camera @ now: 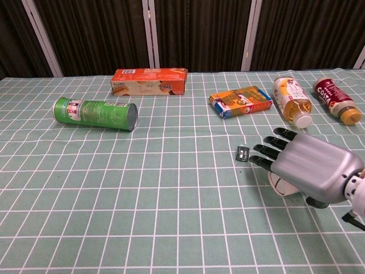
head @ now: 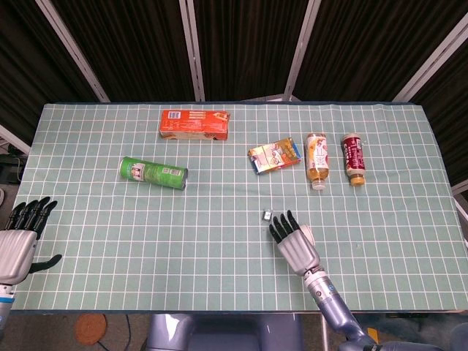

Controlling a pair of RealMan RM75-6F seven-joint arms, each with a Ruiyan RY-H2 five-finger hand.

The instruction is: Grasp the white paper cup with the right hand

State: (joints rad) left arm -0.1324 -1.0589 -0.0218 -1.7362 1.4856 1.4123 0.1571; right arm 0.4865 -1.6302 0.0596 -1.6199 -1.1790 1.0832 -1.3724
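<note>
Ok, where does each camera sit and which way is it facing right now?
Head view: high above the near edge, looking steeply down on the table; shows left robot hand and right robot hand.
Chest view: low at the near edge, looking across toward the curtains; shows only the right robot hand over the cup.
Shared: right robot hand, cup, green can.
</note>
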